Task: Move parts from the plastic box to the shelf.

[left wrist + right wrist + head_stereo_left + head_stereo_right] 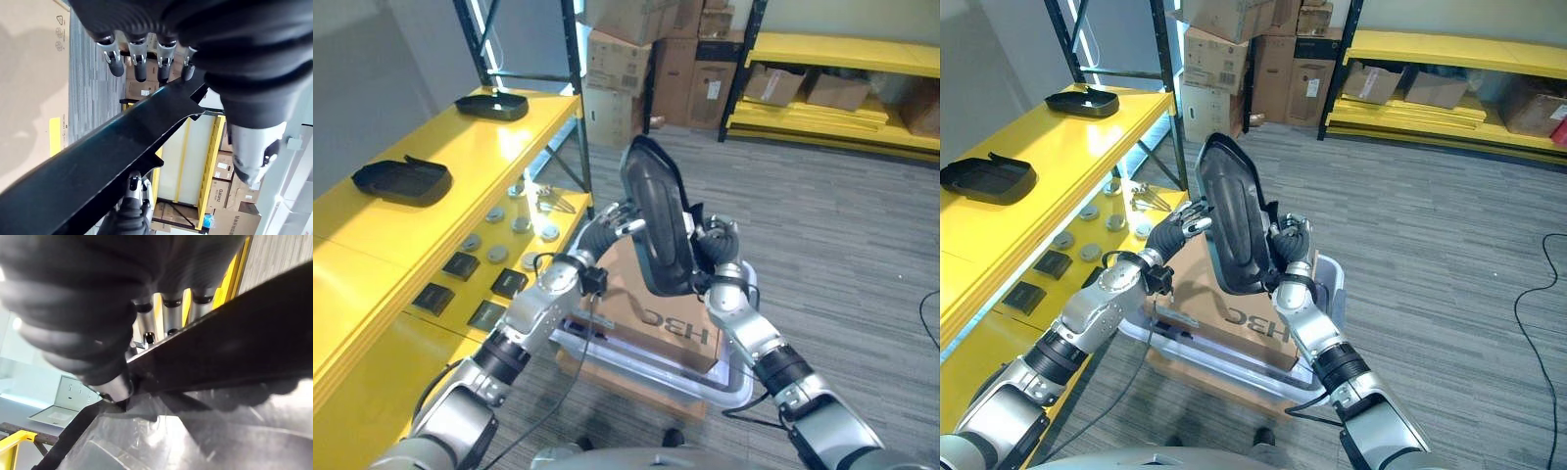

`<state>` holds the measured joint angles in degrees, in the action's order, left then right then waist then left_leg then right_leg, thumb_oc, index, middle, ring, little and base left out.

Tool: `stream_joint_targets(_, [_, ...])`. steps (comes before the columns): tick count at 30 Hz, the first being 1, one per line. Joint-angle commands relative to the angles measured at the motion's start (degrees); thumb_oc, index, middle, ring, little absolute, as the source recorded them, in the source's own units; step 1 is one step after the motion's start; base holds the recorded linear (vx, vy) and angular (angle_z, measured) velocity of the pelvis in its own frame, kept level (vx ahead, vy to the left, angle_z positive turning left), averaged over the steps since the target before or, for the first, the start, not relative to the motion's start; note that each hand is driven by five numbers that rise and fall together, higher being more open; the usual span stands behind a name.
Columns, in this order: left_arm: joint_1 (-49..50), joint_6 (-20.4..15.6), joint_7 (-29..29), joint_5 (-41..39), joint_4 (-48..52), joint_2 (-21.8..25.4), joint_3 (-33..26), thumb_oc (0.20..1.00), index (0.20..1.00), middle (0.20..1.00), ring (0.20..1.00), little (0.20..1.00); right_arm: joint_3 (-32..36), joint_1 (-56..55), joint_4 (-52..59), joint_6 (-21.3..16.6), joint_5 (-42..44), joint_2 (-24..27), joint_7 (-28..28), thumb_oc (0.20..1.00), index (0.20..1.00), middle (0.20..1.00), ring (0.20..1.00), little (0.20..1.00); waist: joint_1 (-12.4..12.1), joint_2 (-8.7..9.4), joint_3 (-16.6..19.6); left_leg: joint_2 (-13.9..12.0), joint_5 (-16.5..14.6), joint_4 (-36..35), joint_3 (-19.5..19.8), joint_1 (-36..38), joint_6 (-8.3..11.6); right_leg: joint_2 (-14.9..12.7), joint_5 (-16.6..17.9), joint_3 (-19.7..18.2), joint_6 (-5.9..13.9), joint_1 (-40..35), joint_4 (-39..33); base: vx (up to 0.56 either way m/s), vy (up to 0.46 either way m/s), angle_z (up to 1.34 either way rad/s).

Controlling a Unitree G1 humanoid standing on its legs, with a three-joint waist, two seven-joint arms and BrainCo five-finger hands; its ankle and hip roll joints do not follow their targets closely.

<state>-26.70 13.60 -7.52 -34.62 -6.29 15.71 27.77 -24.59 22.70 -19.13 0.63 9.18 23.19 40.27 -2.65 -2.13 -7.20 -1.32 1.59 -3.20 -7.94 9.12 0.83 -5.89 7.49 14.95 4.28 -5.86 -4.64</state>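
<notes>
both arms raised fwd, left hand (pixel 612 223) fingers straight, right hand (pixel 717 257) fingers curled

Grey carpeted floor (pixel 822 225), stacked cardboard boxes (pixel 656 59) against the far wall, and yellow racking (pixel 842 59) beyond.

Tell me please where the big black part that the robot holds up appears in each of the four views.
Left eye view: black part at centre, on edge between both hands, above the plastic box.
Right eye view: centre, slightly left.
Left wrist view: dark band running diagonally under the fingers.
Right wrist view: dark glossy surface across the frame.
Shared landmark: yellow shelf.
</notes>
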Motion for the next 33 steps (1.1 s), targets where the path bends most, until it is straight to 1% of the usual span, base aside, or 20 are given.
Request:
stream_joint_targets(1, [-2.94,-1.79,-1.69,4.18,-4.73,-1.83,4.3,1.0,1.0,1.0,1.0,1.0,-1.09,6.61,1.46,-3.9,-0.82,-0.45,0.43,0.2,0.2,0.2,0.2,0.2,-0.77,1.51,3.5,-1.86,-3.46,4.13,-0.68,-2.99,1.22,-3.42,-3.97,-1.22,5.71,-1.11,1.59,0.0,0.0,0.0])
stream_joint_targets(5, [-2.74,-1.34,-1.86,4.08,-8.3,-2.03,4.06,1.0,1.0,1.0,1.0,1.0,-0.93,6.88,1.38,-3.3,-0.73,-0.73,0.37,0.2,0.2,0.2,0.2,0.2,-0.76,1.68,3.54,-1.89,-3.5,4.22,-0.74,-2.83,1.25,-3.32,-3.94,-1.45,5.69,-1.24,1.52,0.01,-0.003,0.0])
stream_joint_targets(7, [-2.48,-1.84,-1.78,3.75,-9.87,-2.49,4.05,1.0,1.0,1.0,1.0,1.0,-0.88,7.37,1.36,-2.35,-0.67,-1.02,0.43,0.2,0.2,0.2,0.2,0.2,-0.82,1.72,3.47,-1.87,-3.53,4.35,-0.62,-2.82,1.28,-3.33,-3.94,-1.52,5.68,-1.22,1.62,0.0,0.0,0.0])
stream_joint_targets(9, [-2.42,-2.19,-1.7,3.94,-10.45,-2.7,4.07,1.0,1.0,1.0,1.0,1.0,-0.96,7.48,1.14,-2.29,-0.51,-1.13,0.57,0.2,0.2,0.2,0.2,0.2,-0.85,1.73,3.41,-1.86,-3.57,4.46,-0.61,-2.83,1.27,-3.37,-3.94,-1.51,5.68,-1.23,1.68,0.0,0.0,0.0])
stream_joint_targets(10, [-2.3,-3.33,-1.94,3.8,-11.43,-3.17,4.33,1.0,1.0,1.0,1.0,1.0,-1.05,7.68,0.59,-2.37,-0.88,-1.53,0.75,0.2,0.2,0.2,0.2,0.2,-0.93,1.74,3.34,-1.84,-3.63,4.63,-0.5,-2.92,1.3,-3.45,-3.92,-1.47,5.72,-1.19,1.77,0.0,0.0,0.0])
stream_joint_targets(14, [-2.07,-5.44,-0.96,3.06,-10.79,-2.99,4.31,1.0,1.0,1.0,1.0,1.0,-1.57,7.0,0.72,-2.52,-1.53,-2.02,1.66,0.2,0.2,0.2,0.2,0.2,-1.05,1.71,3.22,-1.75,-3.79,4.68,-0.36,-2.94,1.31,-3.55,-3.88,-1.41,5.8,-1.14,1.78,0.0,0.0,0.0])
stream_joint_targets(20, [-2.4,-6.44,1.3,2.56,-8.74,-3.21,5.5,1.0,1.0,1.0,1.0,1.0,-2.89,6.63,-3.39,-6.53,-1.86,-2.68,2.07,0.2,0.2,0.2,0.2,0.2,-1.46,1.52,3.18,-1.73,-3.9,4.64,-0.23,-2.88,1.27,-3.67,-3.88,-1.01,5.79,-1.28,1.79,0.0,0.0,0.0])
stream_joint_targets(25, [-2.19,-8.17,2.22,2.66,-9.52,-4.02,6.19,1.0,1.0,1.0,1.0,1.0,-2.7,5.73,-4.83,-8.92,-1.75,-2.47,-0.09,0.2,0.2,0.2,0.2,0.2,-0.97,1.71,3.72,-1.85,-3.84,4.2,-0.64,-2.48,1.24,-3.48,-3.99,-1.38,5.66,-1.44,1.57,0.0,0.0,0.0])
stream_joint_targets(33, [-2.22,-8.36,3.58,3.93,-11.33,-4.6,7.81,1.0,1.0,1.0,1.0,1.0,-2.52,6.12,-4.38,-7.89,-1.54,-3.38,0.04,0.2,0.2,0.2,0.2,0.2,-0.48,1.9,3.97,-1.82,-4.01,4.35,-0.97,-2.4,1.15,-3.37,-4.15,-1.9,5.65,-1.25,1.81,0.0,-0.001,0.0])
